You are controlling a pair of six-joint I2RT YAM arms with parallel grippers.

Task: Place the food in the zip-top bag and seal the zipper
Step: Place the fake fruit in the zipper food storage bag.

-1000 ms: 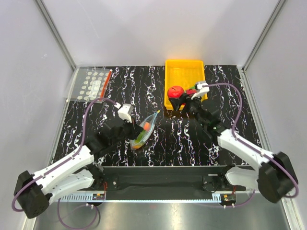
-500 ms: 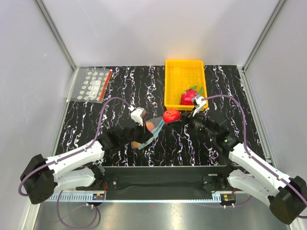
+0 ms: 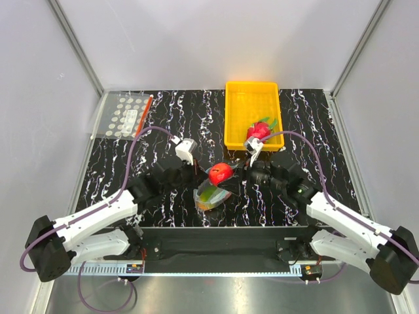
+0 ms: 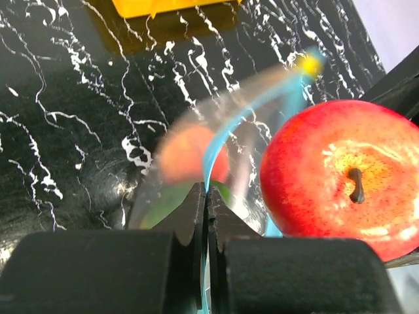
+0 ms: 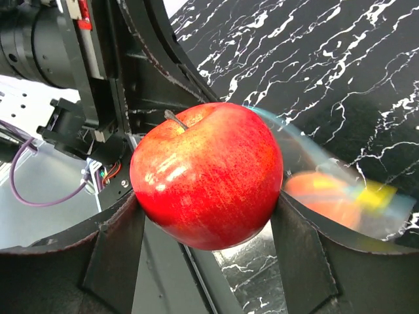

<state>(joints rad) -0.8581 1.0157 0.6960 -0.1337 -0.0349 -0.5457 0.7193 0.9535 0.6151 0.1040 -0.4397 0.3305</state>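
Observation:
My right gripper (image 3: 226, 175) is shut on the red apple (image 3: 220, 173) and holds it at the open mouth of the clear zip-top bag (image 3: 211, 195). In the right wrist view the apple (image 5: 206, 173) sits between both fingers (image 5: 118, 248). My left gripper (image 3: 196, 178) is shut on the bag's pale blue zipper strip (image 4: 216, 147) and holds the mouth up. A peach-orange fruit (image 4: 190, 156) and a green one (image 4: 163, 206) lie inside the bag. The apple (image 4: 340, 176) fills the right of the left wrist view.
A yellow tray (image 3: 252, 111) stands at the back centre with a red-and-green toy fruit (image 3: 258, 131) in it. A flat clear bag with white dots and a red strip (image 3: 127, 116) lies at the back left. The tabletop is black marble-patterned.
My right gripper has carried the apple from the tray leftward and nearer, down to the bag's mouth. My left gripper has shifted right with the bag, lifting its mouth.

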